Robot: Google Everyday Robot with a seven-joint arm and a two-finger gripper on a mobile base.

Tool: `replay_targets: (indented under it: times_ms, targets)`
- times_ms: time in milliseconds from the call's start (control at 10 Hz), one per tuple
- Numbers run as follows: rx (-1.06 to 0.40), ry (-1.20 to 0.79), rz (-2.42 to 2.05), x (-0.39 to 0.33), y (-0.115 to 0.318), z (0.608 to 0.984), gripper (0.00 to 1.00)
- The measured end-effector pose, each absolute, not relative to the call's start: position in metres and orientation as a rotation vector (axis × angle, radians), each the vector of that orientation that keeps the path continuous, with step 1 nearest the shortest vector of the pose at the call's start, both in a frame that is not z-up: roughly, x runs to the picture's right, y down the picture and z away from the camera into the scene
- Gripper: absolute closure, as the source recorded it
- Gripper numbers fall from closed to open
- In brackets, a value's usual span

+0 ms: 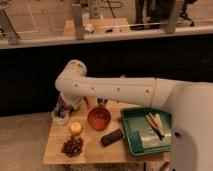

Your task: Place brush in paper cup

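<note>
The white paper cup (pixel 59 119) stands at the table's far left, partly hidden by my gripper (pixel 63 107), which hangs just above it at the end of the white arm. A slim dark thing that looks like the brush (pixel 157 129) lies slanted in the green tray (pixel 133 141) on the right, beside pale utensils (pixel 153 119). I cannot make out whether the gripper holds anything. A purple patch shows at the gripper.
An orange bowl (pixel 98 119) stands mid-table, with a black block (pixel 111 137) in front of it. A small yellow round thing (pixel 75 128) and a dark lumpy cluster (pixel 73 146) lie front left on the wooden table (pixel 52 156). A dark wall rises behind.
</note>
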State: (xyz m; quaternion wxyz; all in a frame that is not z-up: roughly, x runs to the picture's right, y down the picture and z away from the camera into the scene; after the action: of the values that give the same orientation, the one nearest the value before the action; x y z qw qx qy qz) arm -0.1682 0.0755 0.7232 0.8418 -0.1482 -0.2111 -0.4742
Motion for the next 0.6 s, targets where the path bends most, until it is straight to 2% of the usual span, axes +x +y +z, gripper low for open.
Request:
replay_targets:
  times_ms: [600]
  targets:
    - [-0.323, -0.422, -1.012, -0.1687, 0.0796, 0.7261, 1.00]
